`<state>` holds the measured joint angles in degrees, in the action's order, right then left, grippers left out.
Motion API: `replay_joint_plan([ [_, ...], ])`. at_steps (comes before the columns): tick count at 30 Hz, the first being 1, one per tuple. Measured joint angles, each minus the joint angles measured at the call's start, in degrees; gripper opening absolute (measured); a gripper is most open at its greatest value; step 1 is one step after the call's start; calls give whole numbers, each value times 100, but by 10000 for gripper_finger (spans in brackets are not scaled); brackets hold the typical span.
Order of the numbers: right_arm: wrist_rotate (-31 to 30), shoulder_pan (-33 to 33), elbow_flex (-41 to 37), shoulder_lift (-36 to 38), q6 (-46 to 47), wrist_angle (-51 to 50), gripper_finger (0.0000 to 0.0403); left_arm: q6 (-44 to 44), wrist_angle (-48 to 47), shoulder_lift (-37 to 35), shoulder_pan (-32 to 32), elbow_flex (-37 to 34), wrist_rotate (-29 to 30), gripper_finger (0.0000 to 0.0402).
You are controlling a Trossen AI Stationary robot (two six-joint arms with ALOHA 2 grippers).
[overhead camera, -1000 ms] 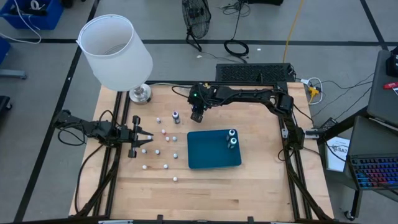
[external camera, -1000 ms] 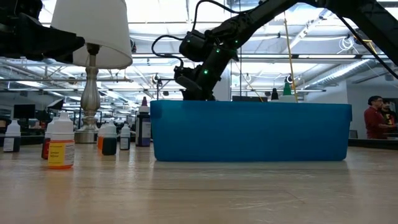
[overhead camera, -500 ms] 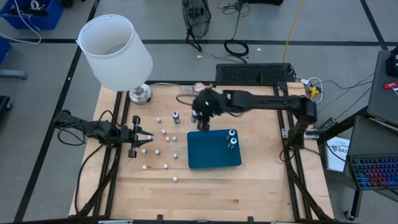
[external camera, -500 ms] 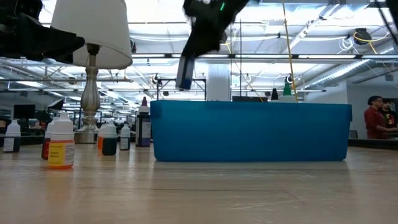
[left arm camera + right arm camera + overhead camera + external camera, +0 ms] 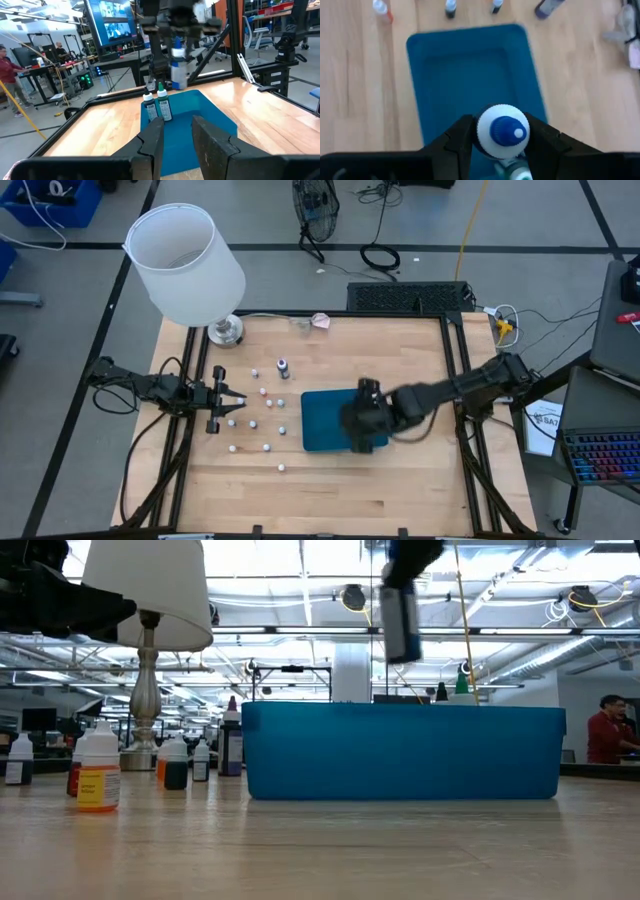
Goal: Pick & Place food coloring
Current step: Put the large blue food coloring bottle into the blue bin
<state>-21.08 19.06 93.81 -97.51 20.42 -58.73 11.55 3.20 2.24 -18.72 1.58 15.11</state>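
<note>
My right gripper hangs over the right half of the flat teal tray, shut on a food coloring bottle with a white cap. Two more bottles stand upright in the tray; the arm hides them in the high view. A dark bottle and several small whitish ones stand on the wood left of the tray. My left gripper waits, open, at the table's left side, touching nothing. My right gripper pinches the bottle between its two fingers at its upper end, just under the white cap. The fingers come from above, pointing down. The bottle hangs upright below them, lifted clear above the tray.
A lamp with a white shade stands on its metal base at the far left corner. A crumpled wrapper lies at the far edge. Bare wood lies near of the tray. People stand in the room beyond.
My right gripper has risen from the table just beyond the tray's far left corner. It has carried the bottle up, toward the near edge and rightward, and now hangs over the tray's right half. The bottle has been lifted clear of the wood.
</note>
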Motion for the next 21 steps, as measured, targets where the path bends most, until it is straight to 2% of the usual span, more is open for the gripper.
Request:
replay_joint_plan([
  [5, -54, 484, -749, 93, 683, 48, 128, -2, -2, -2, 0, 0, -2, 106],
  [8, -322, 666, -1244, 161, 1171, 77, 128, -2, -2, 0, 0, 0, 0, 106],
  [15, -523, 750, -2281, 556, 1821, 609, 128, -2, 1, 0, 0, 0, -1, 106],
  [21, -591, 756, -3234, 1064, 2083, 1508, 128, 0, -10, 0, 0, 0, -2, 106],
])
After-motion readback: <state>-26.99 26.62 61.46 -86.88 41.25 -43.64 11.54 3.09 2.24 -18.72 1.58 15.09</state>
